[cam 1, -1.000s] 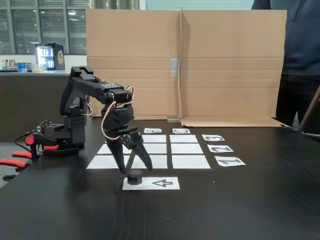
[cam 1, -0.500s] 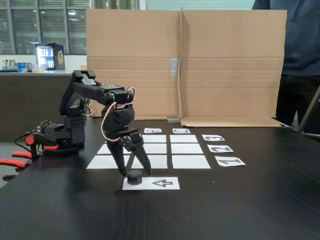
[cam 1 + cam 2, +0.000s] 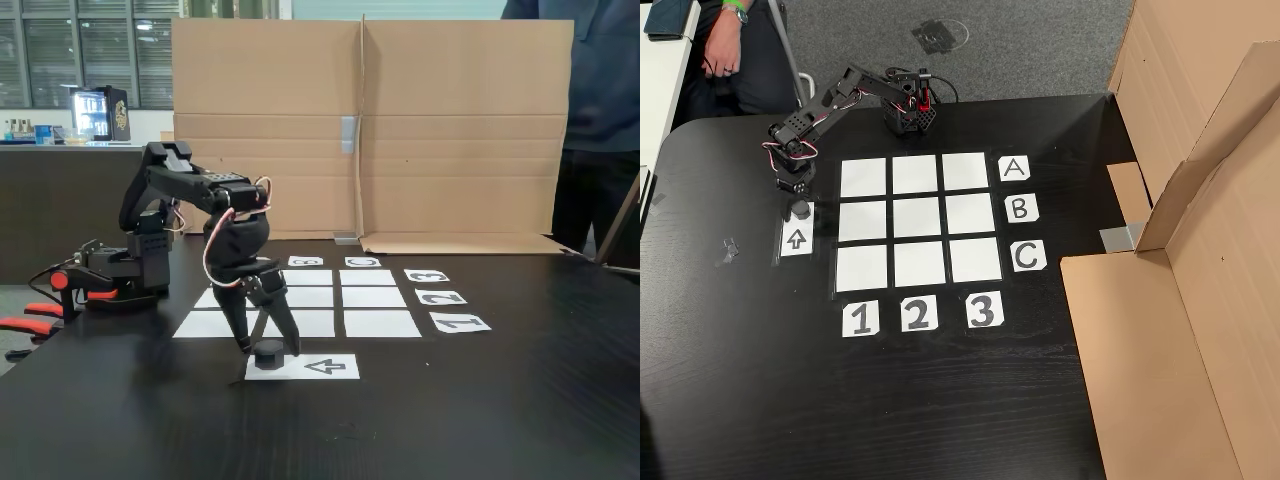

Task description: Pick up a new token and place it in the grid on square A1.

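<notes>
The end effector (image 3: 268,351) hung point-down at the left end of the arrow strip (image 3: 303,367) in the fixed view, its two fingers spread partway and straddling the token (image 3: 268,353), one tip on either side. Whether the tips touched the puck could not be told; the gap looked a little wider than the puck, so nothing appeared gripped yet. The token sat flat on the strip, at the end the arrow points to, just off the near edge of the grid (image 3: 375,297).

In the other view the end effector (image 3: 796,198) stood over the token (image 3: 798,209) at the top of the strip (image 3: 796,239), left of the grid (image 3: 919,219). Square A1 (image 3: 863,178) was the corner cell in row A and column 1, bare, and close to the token, just to its right and slightly farther up the picture.

The step in hand looked like the grasp: the fingers were down at token height and needed only to close. The next move would call for a firm, centred pinch on a low, small puck, then a lift clear of the paper, a short carry over to A1, and a gentle set-down inside that square. The papers might shift if a fingertip dragged on them.

A person (image 3: 600,120) stood behind the tabletop (image 3: 500,420) by the cardboard screen (image 3: 370,130).
</notes>
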Robot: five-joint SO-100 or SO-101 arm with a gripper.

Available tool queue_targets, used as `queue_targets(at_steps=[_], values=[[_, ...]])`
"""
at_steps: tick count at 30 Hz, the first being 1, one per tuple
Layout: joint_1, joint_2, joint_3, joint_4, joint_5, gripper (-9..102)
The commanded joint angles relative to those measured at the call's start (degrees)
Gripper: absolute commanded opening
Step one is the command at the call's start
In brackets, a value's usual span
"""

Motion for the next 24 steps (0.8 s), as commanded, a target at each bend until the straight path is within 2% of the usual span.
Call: queue_targets(at_steps=[1, 24], values=[[-0.53, 0.26, -1.93, 0.26, -0.53, 35], [-2.02, -0.09, -1.93, 0.97, -2.55, 29]])
